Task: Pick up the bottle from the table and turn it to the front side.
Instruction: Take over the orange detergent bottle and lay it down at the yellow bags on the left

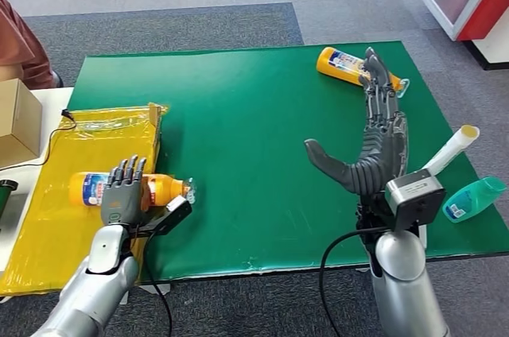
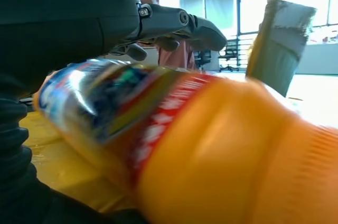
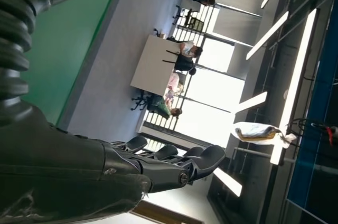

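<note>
A: Head view is consulted first: an orange plastic bottle with a blue-and-white label is seen lying on its side on the yellow plastic sheet, its clear cap end reaching onto the green mat. The left hand is laid over the bottle's middle, fingers draped across the top of it.

B: Is a firm hold shown?

A: It cannot be told. In the left wrist view the bottle is pressed close under the fingers, yet no closing around it is shown, and the thumb's place is hidden.

B: And the other hand?

A: The right hand is held up, fingers straight and spread, thumb out, nothing in it. Beyond its fingertips a second orange bottle lies untouched.

B: What is judged likely to go wrong?

A: A roll. The round, smooth body could be pushed out from beneath the fingers if pressure is applied from above before the thumb is brought under. The slick sheet could be dragged along. A shallow hold near the label could also let the bottle slip while it is turned.
</note>
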`<state>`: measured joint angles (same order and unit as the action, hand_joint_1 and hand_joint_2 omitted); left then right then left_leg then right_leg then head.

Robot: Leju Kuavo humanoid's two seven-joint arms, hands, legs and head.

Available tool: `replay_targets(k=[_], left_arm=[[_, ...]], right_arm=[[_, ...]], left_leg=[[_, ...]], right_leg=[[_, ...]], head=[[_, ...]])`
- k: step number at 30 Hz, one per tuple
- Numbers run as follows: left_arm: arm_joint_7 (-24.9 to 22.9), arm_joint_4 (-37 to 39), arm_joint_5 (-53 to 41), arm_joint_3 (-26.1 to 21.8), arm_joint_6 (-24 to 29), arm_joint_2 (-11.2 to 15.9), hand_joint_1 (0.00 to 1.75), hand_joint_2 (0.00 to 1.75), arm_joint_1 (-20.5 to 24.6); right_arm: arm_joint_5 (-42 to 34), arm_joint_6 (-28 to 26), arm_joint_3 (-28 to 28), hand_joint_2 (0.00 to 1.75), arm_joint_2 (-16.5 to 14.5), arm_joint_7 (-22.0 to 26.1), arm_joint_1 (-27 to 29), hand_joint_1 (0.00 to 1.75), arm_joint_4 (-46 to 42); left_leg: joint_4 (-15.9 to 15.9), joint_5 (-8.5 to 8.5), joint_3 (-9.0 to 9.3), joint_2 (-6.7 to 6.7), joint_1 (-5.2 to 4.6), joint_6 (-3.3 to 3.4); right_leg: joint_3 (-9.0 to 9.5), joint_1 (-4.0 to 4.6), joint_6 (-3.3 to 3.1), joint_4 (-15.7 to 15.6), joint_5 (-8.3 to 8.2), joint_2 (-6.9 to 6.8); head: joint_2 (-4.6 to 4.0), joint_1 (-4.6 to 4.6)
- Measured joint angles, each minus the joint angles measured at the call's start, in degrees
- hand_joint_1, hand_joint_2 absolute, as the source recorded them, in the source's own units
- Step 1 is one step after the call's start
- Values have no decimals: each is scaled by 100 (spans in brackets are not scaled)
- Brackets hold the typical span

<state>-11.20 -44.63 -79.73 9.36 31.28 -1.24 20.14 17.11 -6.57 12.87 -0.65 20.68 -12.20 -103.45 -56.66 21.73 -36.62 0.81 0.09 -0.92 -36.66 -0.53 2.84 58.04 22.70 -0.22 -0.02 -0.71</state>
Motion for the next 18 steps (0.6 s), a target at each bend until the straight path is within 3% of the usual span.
replay_targets(k=[6, 12, 15, 18], left_arm=[[133, 2, 189, -224, -93, -89, 0, 175, -16], [782, -409, 1044, -406, 88, -189, 0, 175, -319], [1336, -957, 1842, -428, 158, -273, 0, 175, -595], [1970, -1795, 3281, -403, -291, -365, 0, 175, -911]], right_arm=[[69, -38, -28, 175, 106, -17, 218, 0, 3], [104, -42, -105, 175, 152, -25, 404, 0, 4], [115, -45, -117, 175, 159, -23, 495, 0, 2], [128, -68, -118, 175, 161, -13, 602, 0, -9]], left_leg=[[0, 2, 0, 0, -1, 1], [0, 2, 0, 0, 0, 1], [0, 2, -1, 0, 0, 2], [0, 4, -1, 0, -1, 3]], right_leg=[[1, -1, 0, 0, 0, 0], [0, 0, 0, 0, 1, 0], [-1, -1, 1, 0, 2, 0], [-1, -1, 3, -1, 3, 0]], head=[[0, 1], [0, 1], [0, 1], [0, 0]])
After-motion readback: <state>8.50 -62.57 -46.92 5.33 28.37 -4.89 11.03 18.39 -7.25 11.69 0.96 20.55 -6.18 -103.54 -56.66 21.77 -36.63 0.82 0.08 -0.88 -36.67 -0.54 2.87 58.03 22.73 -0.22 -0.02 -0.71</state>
